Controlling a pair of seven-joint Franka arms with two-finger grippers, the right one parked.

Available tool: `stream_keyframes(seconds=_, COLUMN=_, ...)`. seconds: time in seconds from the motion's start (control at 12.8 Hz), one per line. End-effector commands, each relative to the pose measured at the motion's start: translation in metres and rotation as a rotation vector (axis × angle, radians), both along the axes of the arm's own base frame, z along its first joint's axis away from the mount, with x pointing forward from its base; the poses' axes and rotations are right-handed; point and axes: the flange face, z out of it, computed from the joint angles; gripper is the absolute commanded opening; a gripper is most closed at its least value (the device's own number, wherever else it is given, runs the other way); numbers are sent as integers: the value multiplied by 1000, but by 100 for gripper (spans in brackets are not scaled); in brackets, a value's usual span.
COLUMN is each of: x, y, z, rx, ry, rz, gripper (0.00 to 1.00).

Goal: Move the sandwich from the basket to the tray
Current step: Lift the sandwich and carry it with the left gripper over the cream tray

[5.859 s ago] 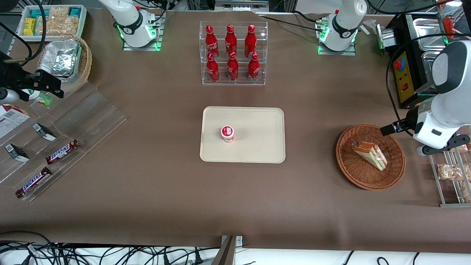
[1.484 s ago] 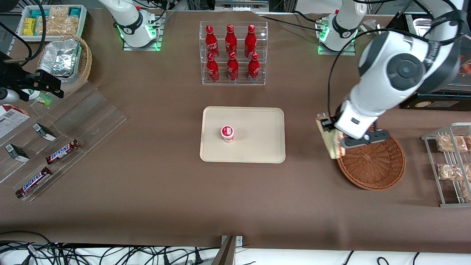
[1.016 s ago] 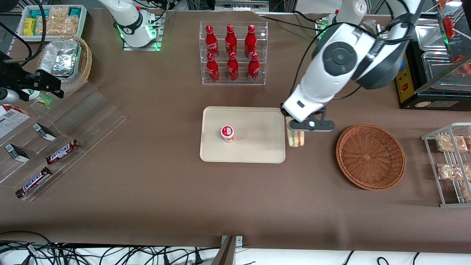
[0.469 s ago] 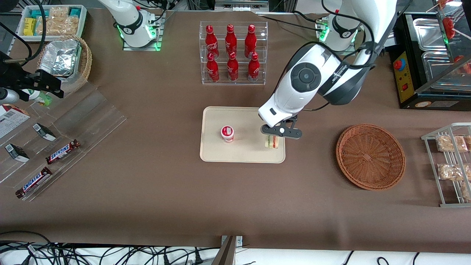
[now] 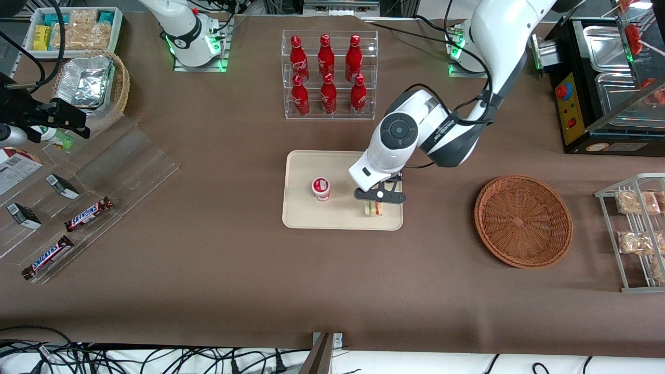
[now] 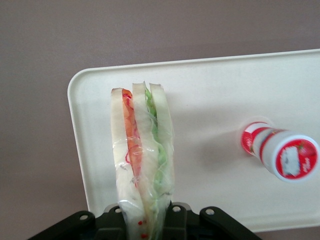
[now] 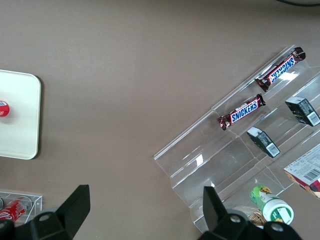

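My left gripper (image 5: 373, 203) is shut on the sandwich (image 5: 372, 208), a wrapped wedge with pale bread and red and green filling, and holds it over the corner of the cream tray (image 5: 343, 221) nearest the front camera, toward the basket. In the left wrist view the sandwich (image 6: 142, 160) stands on edge between the fingers, above the tray (image 6: 210, 90); whether it touches the tray I cannot tell. The reddish-brown wicker basket (image 5: 523, 221) sits empty toward the working arm's end of the table.
A small red-and-white capped pot (image 5: 321, 188) stands on the tray beside the sandwich, also in the left wrist view (image 6: 282, 157). A clear rack of red bottles (image 5: 328, 75) stands farther from the camera. A wire rack of snack packets (image 5: 636, 234) lies at the working arm's end.
The sandwich was lifted out of the basket and carried across to the tray. In the last half second my gripper moved a little farther over the tray and lower.
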Motion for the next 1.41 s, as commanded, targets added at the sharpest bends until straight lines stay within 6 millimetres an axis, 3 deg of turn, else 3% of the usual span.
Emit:
stream_keyframes(seconds=0.0, x=-3, y=-8, z=-21, rx=26, ry=-30, rz=16, gripper=0)
stream_keyframes(seconds=0.39, x=-25, y=-7, z=-51, rx=63, ry=13, rz=7, gripper=0)
stream_keyframes(seconds=0.55, x=-29, y=-7, z=-55, rx=68, ry=21, rz=5, gripper=5)
stream_keyframes(seconds=0.62, x=-29, y=-7, z=-55, rx=69, ry=22, rz=5, gripper=12)
stream_keyframes(seconds=0.7, x=-29, y=-6, z=-57, rx=70, ry=25, rz=6, gripper=30)
stream_keyframes(seconds=0.94, x=-32, y=-8, z=-64, rx=99, ry=4, rz=-33, gripper=100)
stream_keyframes(seconds=1.09, x=-35, y=-11, z=-65, rx=106, ry=10, rz=-42, gripper=100)
stream_keyframes(seconds=1.33, x=-25, y=-8, z=-49, rx=97, ry=-11, rz=-24, gripper=100)
